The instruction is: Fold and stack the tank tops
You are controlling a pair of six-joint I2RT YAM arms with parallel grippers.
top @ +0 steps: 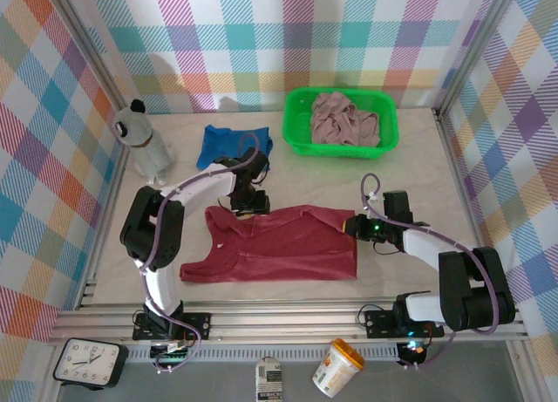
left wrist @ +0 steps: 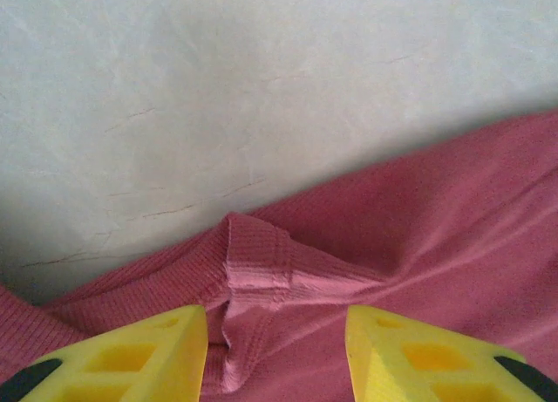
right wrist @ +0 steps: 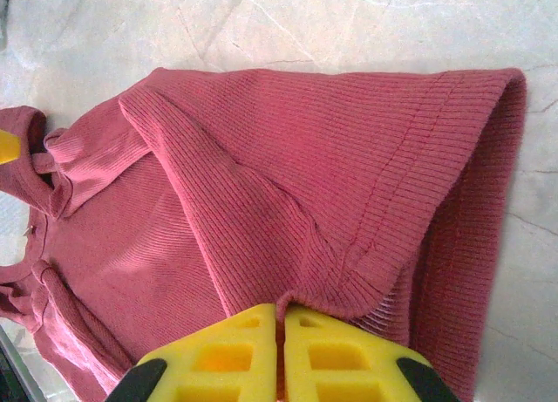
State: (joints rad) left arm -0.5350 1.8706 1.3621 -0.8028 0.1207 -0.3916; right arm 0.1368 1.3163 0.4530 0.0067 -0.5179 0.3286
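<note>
A dark red tank top (top: 279, 245) lies spread flat across the middle of the table. My left gripper (top: 248, 203) hovers over its far left edge, open. In the left wrist view a raised pinch mark in the red cloth (left wrist: 261, 271) sits between the yellow fingers (left wrist: 131, 354) of that gripper (left wrist: 277, 350), untouched. My right gripper (top: 356, 226) is shut on the red top's right edge; the right wrist view shows a fold of the cloth (right wrist: 288, 158) pinched between that gripper's (right wrist: 281, 319) tips. A royal blue tank top (top: 234, 145) lies folded at the back. A pale pink one (top: 344, 121) is bunched in the basket.
The bright green basket (top: 296, 127) stands at the back right. A grey stuffed toy (top: 144, 140) stands at the back left. Plaid walls close in three sides. A clock (top: 87, 363) and a cup (top: 338, 367) lie below the table's near rail.
</note>
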